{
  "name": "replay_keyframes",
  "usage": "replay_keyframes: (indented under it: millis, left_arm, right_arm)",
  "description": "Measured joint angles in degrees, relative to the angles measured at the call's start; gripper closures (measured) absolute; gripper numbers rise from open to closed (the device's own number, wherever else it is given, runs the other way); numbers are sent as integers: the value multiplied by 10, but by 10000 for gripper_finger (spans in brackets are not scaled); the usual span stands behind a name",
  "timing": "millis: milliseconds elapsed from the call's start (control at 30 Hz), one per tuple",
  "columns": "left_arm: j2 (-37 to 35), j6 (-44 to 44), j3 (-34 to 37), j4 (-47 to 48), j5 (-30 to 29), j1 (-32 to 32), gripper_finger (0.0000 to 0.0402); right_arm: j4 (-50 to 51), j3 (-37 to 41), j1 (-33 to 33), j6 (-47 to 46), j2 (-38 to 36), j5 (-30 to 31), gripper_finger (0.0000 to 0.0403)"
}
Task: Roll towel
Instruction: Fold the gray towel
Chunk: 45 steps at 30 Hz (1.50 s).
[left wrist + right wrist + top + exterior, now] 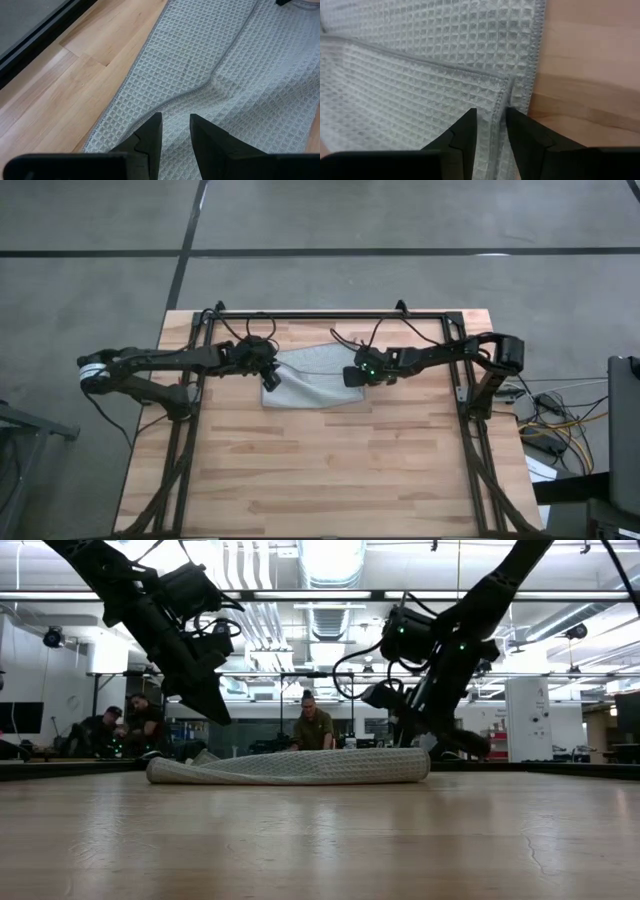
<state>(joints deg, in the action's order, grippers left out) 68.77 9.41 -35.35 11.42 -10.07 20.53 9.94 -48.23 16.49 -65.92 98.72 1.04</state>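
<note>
Two dark arms, black cables looping along them. The left arm (160, 362) has a white band at nine o'clock; the right arm (430, 358) shows green lights. Fingers (150, 140) black, wedge-shaped.

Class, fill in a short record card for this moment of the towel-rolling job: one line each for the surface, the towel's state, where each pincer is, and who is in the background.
surface: wooden table
towel: grey waffle-weave, partly folded over itself, lying flat toward the table's far side
left pincer: over the towel's left end, fingers slightly apart, nothing between them
right pincer: over the towel's right end, straddling the hemmed edge of the folded layer
background: people seated beyond the table
roll: not yet formed
</note>
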Motion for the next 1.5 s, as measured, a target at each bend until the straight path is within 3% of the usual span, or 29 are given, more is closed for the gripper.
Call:
replay_keyframes:
  millis: [467, 1067, 1500]
  left_arm:
    - [0, 0, 0, 1, 0, 0, 298]
    - [0, 0, 0, 1, 0, 0, 298]
    - [0, 0, 0, 2, 0, 0, 298]
  right_arm:
    - [-19, 0, 0, 15, 5, 2, 293]
    - [-7, 0, 0, 17, 5, 5, 390]
    - [-14, 0, 0, 25, -12, 6, 394]
